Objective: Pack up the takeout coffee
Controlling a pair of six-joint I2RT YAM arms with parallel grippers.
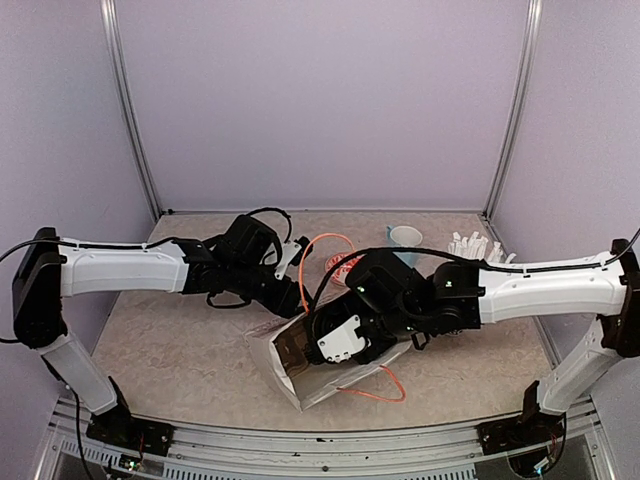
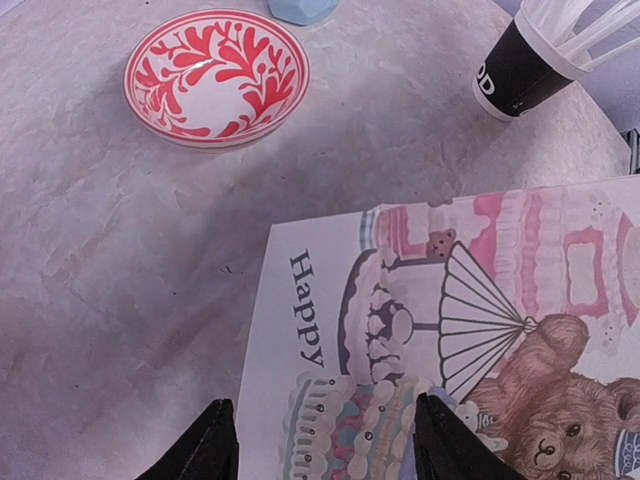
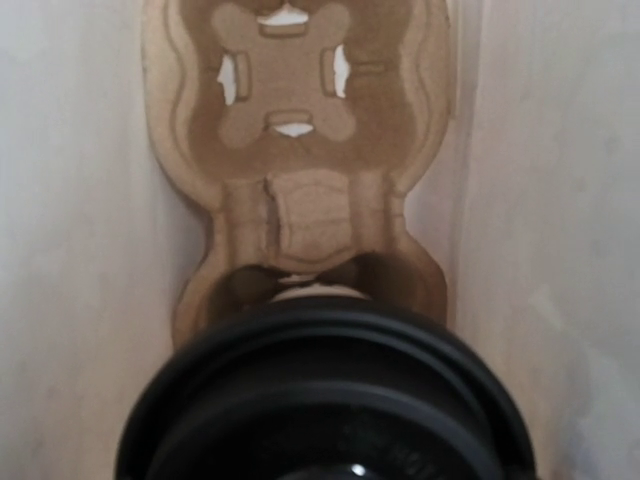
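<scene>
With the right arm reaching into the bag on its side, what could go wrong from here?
1. The black lid fills the right wrist view and hides part of the cardboard carrier, so aiming for a slot is hard to check.
2. The gift bag lies on its side with the left gripper open over it; a push could slide it.

Black lid up close, with brown cardboard behind it.
A round black lid (image 3: 325, 400) fills the bottom of the view, blurred and very near the lens. Beyond it a brown cardboard tray (image 3: 300, 150) runs up the middle, its moulded shape pierced by four small slots that show white. Pale walls (image 3: 80, 250) close in on both sides. Whatever sits under the lid is hidden.
</scene>
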